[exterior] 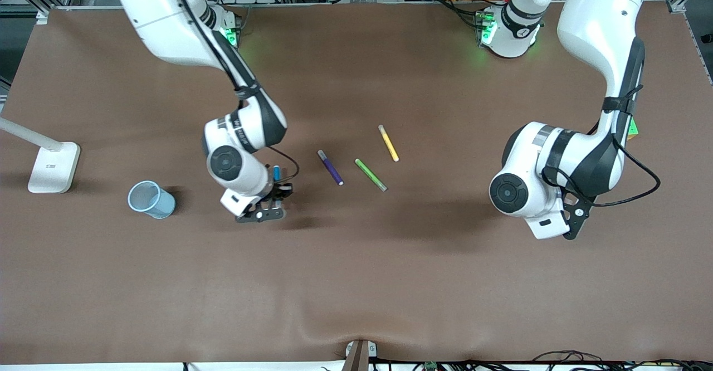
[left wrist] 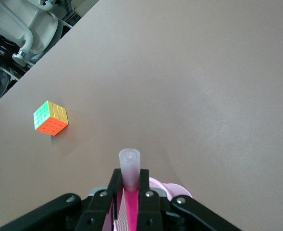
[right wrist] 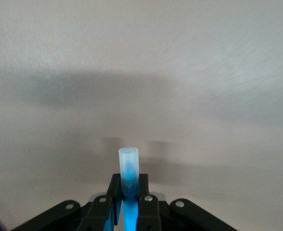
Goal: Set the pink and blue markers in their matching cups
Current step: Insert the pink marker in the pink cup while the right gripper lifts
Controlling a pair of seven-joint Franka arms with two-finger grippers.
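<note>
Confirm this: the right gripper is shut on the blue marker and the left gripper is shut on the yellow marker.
Not quite. The left gripper is shut on the pink marker, as the left wrist view shows; the yellow marker lies loose on the table in the front view. The right gripper is indeed shut on the blue marker.

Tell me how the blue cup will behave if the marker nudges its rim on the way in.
The blue cup looks thin and translucent, so probably very light and apt to slide or tip. It seems to lean already. The right gripper, jaws shut on the blue marker, should probably come straight down.
</note>
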